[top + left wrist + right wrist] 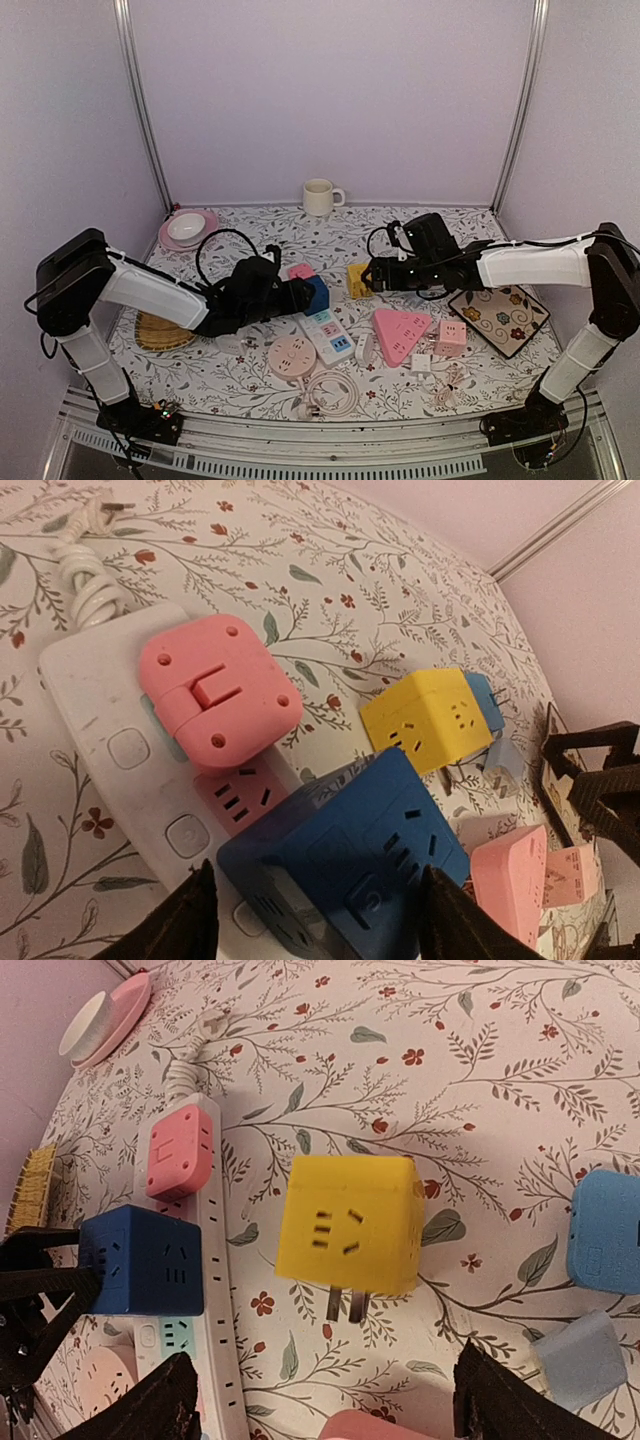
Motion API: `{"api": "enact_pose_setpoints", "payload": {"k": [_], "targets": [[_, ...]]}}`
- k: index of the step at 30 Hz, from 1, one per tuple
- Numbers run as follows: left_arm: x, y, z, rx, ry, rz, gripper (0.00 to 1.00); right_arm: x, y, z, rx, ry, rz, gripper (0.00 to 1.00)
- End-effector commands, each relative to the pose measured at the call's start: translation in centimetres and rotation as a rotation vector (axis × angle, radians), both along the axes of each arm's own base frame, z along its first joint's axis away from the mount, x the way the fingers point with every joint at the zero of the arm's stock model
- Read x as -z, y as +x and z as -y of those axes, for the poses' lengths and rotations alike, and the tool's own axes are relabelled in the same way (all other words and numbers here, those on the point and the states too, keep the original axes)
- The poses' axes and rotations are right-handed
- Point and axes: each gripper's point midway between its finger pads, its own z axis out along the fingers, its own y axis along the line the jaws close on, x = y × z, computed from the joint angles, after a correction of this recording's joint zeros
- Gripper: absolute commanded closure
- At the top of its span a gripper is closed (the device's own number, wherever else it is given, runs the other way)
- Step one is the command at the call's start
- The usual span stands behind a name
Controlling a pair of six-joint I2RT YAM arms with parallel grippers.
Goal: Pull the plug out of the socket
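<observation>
Blue plug: The blue plug point(350, 850) is a cube. It sits low in the middle of the left wrist view, on the white power strip point(90, 710), and it leans a bit.
Left hand: The left hand point(318, 885) has one dark finger on each side of the blue plug and squeezes it.
Pink plug: The pink plug point(220, 685) sits on the same strip, up and to the left of the blue one.
Right hand: The right hand point(325, 1365) is spread wide. Its two fingers are near the bottom corners of the right wrist view, and it holds nothing.
Yellow plug: The yellow plug point(348, 1222) is in the middle of the right wrist view, off the strip and to its right. Its two metal pins point to the bottom of the frame.
Table: The table point(400, 225) has a cloth with leaves and small flowers.
Cup: A white cup point(320, 196) stands at the top middle of the top view.
Pink triangle: A pink triangle socket point(400, 333) lies lower right of the middle in the top view.
</observation>
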Motion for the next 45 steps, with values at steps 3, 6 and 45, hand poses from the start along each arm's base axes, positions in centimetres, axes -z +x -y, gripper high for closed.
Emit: {"api": "enact_pose_setpoints", "payload": {"k": [3,6,45], "targets": [[2.5,-2.2,-1.7,0.017,0.121,-0.051,0.32,-2.6,-0.7,-0.6,0.010,-0.052,0.086,0.09],[1.9,-2.3,-2.0,0.006,0.105,-0.036,0.32,-2.8,-1.4,-2.1,-0.019,-0.087,0.112,0.09],[-0.7,-3.1,-6.7,-0.138,0.034,0.050,0.32,2.5,-2.4,-14.5,-0.201,-0.295,0.159,0.47]]}}
